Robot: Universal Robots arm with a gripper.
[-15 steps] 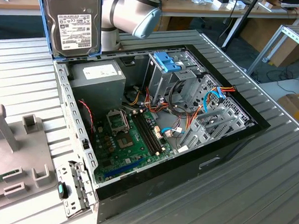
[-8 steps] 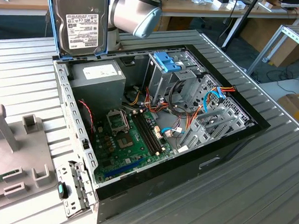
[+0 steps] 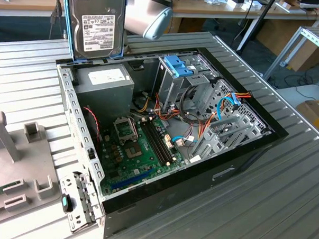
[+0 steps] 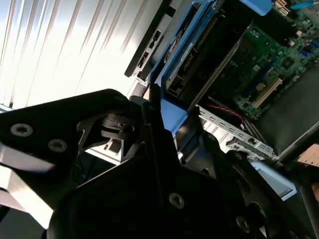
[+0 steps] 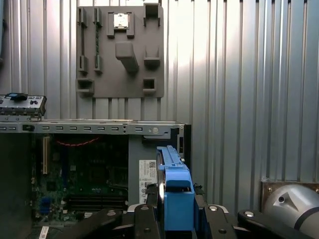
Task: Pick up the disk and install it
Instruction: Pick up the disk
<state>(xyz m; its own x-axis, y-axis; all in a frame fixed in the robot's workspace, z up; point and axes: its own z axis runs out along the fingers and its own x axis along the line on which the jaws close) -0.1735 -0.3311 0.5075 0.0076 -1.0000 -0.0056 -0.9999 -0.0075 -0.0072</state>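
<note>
The disk [image 3: 97, 24] is held upright and clear of the table, above the far rim of the open computer case [image 3: 194, 171] and just over the power supply [image 3: 105, 81]; it is clamped at its blue rails by the gripper [image 5: 175, 223], as is seen in both wrist views. A slip may be feared, since the grip appears to be taken on smooth plastic at one end; a tilted disk could be caught on the drive cage [image 3: 175, 72] or its cables. The printed label is shown by the exterior view; the grey fixture plate [image 5: 119, 52] is shown by the first wrist view; the disk's unlabelled face is shown by the second wrist view.
</note>
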